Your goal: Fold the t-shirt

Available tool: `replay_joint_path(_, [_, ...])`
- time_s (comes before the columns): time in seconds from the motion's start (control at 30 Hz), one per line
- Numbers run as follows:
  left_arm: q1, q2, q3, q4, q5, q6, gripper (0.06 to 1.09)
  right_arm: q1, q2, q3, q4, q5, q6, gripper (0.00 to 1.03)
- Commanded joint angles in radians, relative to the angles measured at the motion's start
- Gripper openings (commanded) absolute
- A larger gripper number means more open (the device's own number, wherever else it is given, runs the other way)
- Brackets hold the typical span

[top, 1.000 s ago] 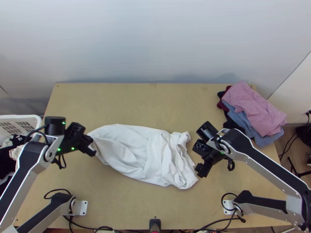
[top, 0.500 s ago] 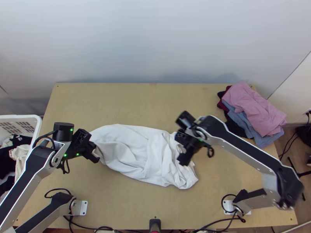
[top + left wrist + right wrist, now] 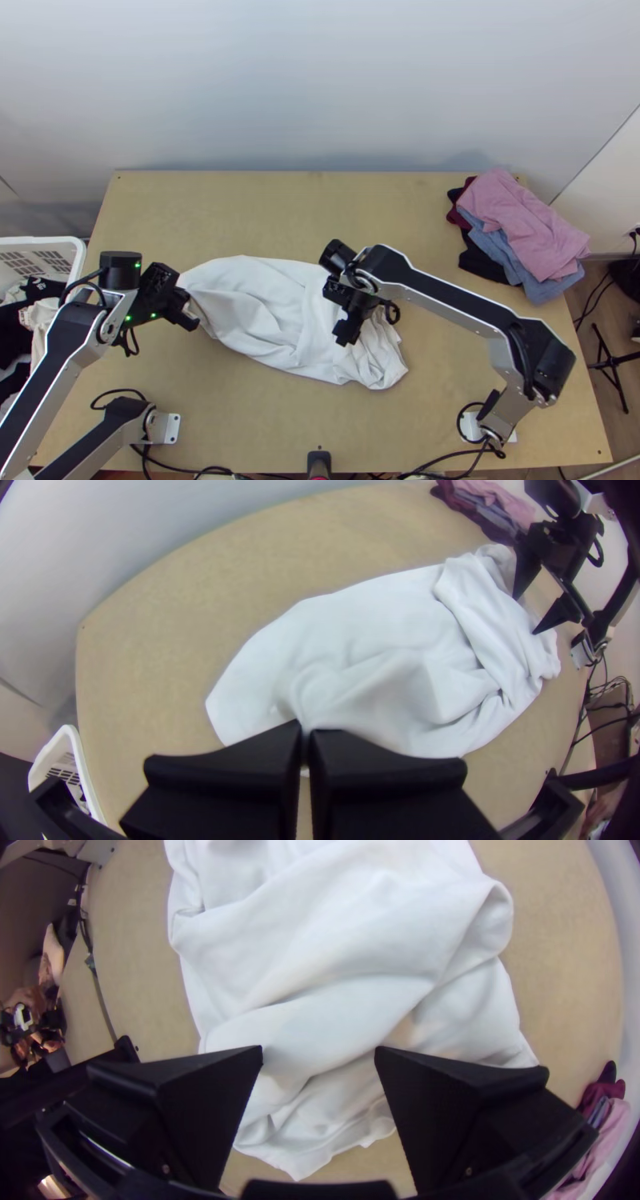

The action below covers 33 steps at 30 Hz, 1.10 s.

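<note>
White t-shirt (image 3: 264, 312) lies in the mid/near part of the tbl (image 3: 264, 212), btwn the 2 arms. Long axis runs side to side, L to R, on a slight slant: L end sits a bit farther from the near edge, R end a bit closer to it. Narrower end pts L; R end is broader, w/ thick folds & bunched cloth. Middle is loosely spread w/ soft creases, mostly lengthwise. Can't tell which end has the collar.

L gripper (image 3: 192, 322) is at the shirt's L end; in its wrist view the fingers (image 3: 233, 767) are closed tog., pinching a gathered bit of white cloth, folds fanning out from the tips. R gripper (image 3: 346, 334) is above the shirt's R part; its wrist view has the fingers (image 3: 460, 1107) wide apart w/ white cloth below & btwn, nothing gripped. Can't tell if the tips touch cloth.

Far R corner of tbl: pile of clothes, pink cloth (image 3: 524, 228) on top, blue-grey cloth (image 3: 564, 286) under, darker pcs beneath. White basket (image 3: 78, 260) w/ clothes is just beside the tbl's L side.
</note>
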Motion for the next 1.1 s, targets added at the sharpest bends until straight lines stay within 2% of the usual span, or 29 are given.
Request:
replay_joint_path(0.0, [0.037,-0.001,0.010,0.003,0.001,0.017,0.12,0.010,0.056,0.001,0.036,-0.004,0.003,0.78])
replay_joint_path(0.1, [0.044,-0.001,0.010,0.006,-0.001,0.022,0.12,0.013,0.066,-0.005,0.048,-0.006,0.005,0.78])
replay_joint_path(0.13, [0.046,-0.001,0.010,0.008,0.001,0.025,0.12,0.013,0.067,-0.006,0.050,-0.007,0.005,0.74])
replay_joint_path(0.47, [0.067,0.000,0.006,0.017,0.001,0.039,0.12,-0.002,0.003,-0.011,0.090,-0.078,-0.009,0.05])
replay_joint_path(0.67, [0.149,0.013,0.055,0.018,0.002,0.046,0.12,-0.028,-0.171,0.004,0.033,-0.080,-0.007,0.03])
replay_joint_path(0.83, [0.235,0.013,0.096,0.001,0.021,0.048,0.12,-0.104,-0.353,0.020,0.022,-0.080,-0.001,0.03])
replay_joint_path(1.07, [0.343,0.031,0.237,-0.017,0.060,0.023,0.12,-0.180,-0.447,0.205,-0.010,-0.063,0.032,0.03])
